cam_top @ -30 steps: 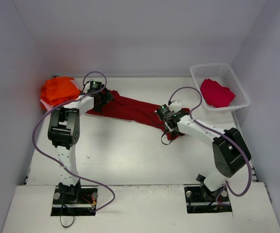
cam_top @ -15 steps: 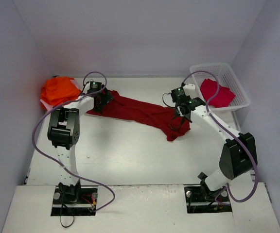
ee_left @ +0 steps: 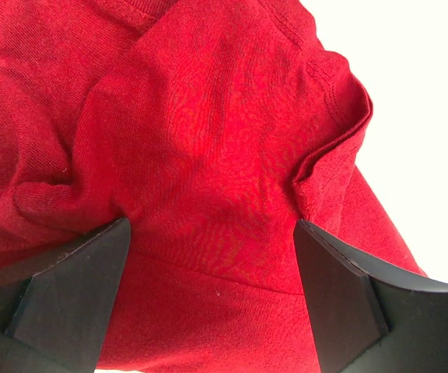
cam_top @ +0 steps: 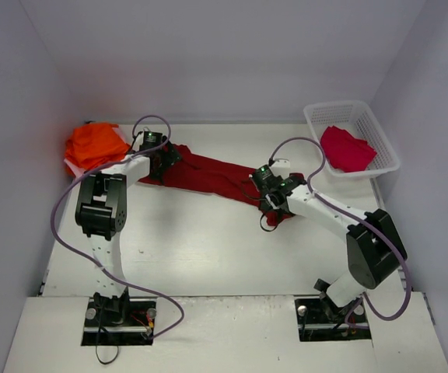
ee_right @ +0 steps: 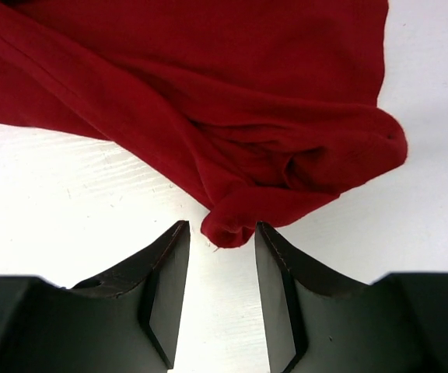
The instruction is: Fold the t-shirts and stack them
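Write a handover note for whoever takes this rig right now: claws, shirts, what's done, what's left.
Left claw open, straddling the dark red shirt at its left end.
Right claw open, above its right end, nothing between the tips.
It lies crumpled across the table; orange shirts heaped far left; crimson shirt in the basket, far right.
Done: dark red not folded; orange heap unclear.
Left: fold dark red, stack it, then the crimson one.
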